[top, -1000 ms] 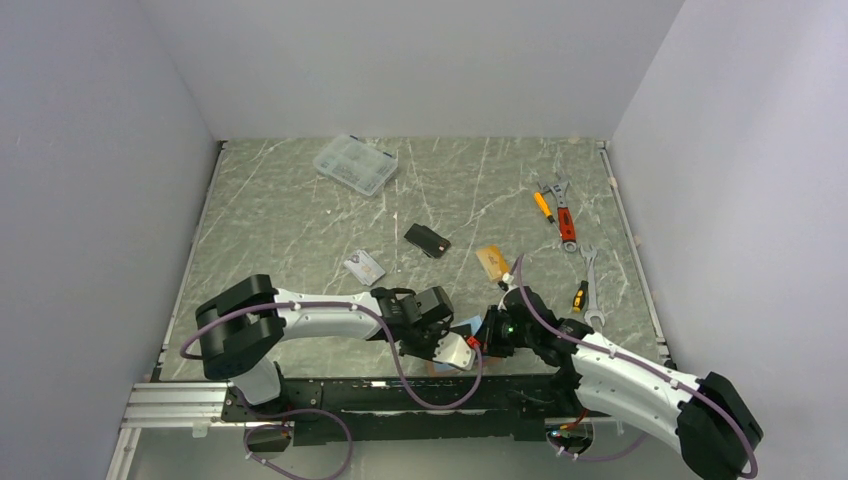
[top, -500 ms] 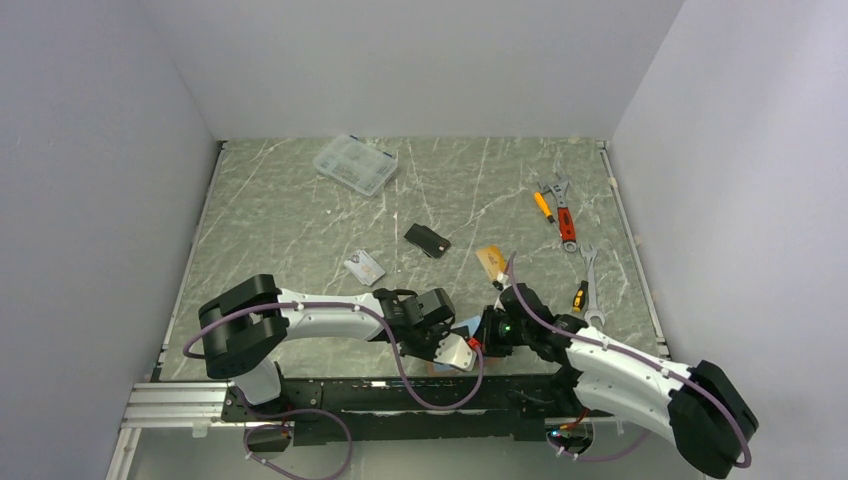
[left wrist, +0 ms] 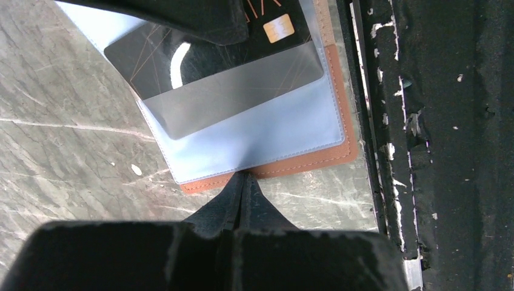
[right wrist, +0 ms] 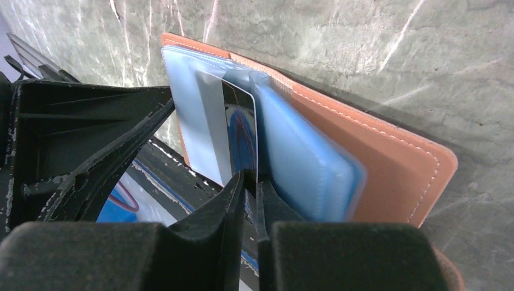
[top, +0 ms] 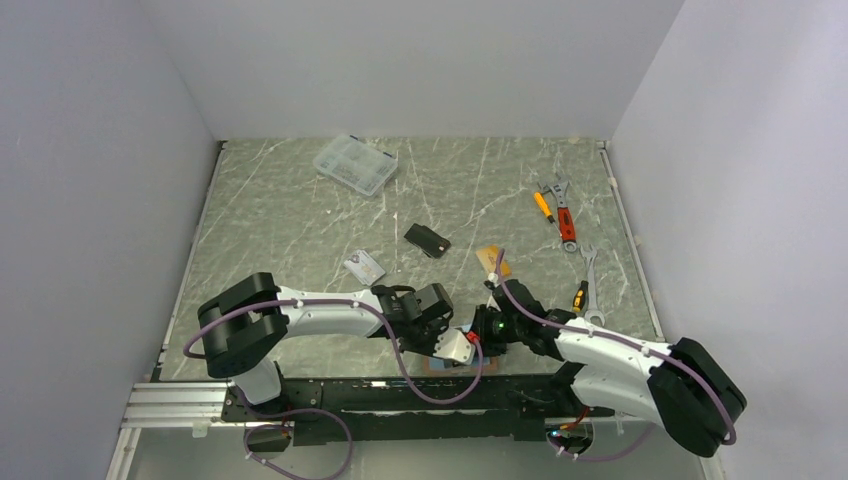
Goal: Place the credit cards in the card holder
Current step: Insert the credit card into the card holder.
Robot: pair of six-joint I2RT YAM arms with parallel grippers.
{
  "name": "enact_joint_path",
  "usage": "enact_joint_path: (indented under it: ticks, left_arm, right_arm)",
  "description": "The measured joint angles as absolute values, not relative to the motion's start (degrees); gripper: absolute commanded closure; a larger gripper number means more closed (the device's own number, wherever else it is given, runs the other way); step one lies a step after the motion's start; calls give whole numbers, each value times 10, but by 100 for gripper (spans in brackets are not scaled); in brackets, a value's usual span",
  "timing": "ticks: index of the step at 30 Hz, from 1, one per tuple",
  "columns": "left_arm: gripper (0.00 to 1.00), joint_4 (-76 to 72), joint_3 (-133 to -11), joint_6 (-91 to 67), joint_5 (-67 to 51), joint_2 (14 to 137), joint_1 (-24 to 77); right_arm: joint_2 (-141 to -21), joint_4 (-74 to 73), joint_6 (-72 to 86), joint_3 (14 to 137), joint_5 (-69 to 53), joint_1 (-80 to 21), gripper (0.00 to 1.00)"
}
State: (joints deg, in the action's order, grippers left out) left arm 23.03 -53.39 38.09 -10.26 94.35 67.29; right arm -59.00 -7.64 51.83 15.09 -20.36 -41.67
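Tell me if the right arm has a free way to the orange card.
Not quite yet: the right gripper is shut on a dark card half inside the card holder. The orange card lies close ahead, nothing visibly between, so it likely can after releasing.

The near middle is jammed. The left gripper (left wrist: 242,179) and the right gripper (right wrist: 250,177) meet nose to nose over the card holder (left wrist: 339,154), one pinching its edge, the other clamped on the dark card (left wrist: 200,63).

From there:
- **6 o'clock:** the black frame (left wrist: 424,151) runs just beside the holder.
- **9 and 3 o'clock:** the left arm (top: 330,315) bars 9 and the right arm (top: 610,355) bars 3.
- **Toward 12:** the table (top: 280,220) lies open up to a grey card (top: 363,266) at 11, a black card (top: 427,240) at 12 and a gold card (top: 490,260) at 1.
- **2 o'clock:** wrenches (top: 590,280) and screwdrivers (top: 542,206) clutter the way.
- **Far off at 11:** a clear box (top: 354,164) sits by the back wall.
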Motion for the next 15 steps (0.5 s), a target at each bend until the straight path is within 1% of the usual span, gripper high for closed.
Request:
enact_joint_path:
  ticks: [5, 7, 9, 11, 15]
  left_arm:
    - [100, 229, -534, 380, -102, 943, 671]
    - [100, 224, -531, 378, -103, 942, 670]
    - [100, 219, -525, 378, -102, 937, 669]
    - [100, 217, -517, 378, -102, 933, 667]
    - [100, 219, -507, 371, -106, 919, 649]
  right_arm:
    - [-579, -83, 526, 150, -194, -423, 62]
    - [-552, -97, 534, 147, -180, -428, 50]
    - [-512, -109, 545, 140, -164, -433, 43]
    - [-477, -118, 552, 132, -150, -437, 40]
    - [-437, -145, 561, 127, -127, -441, 40]
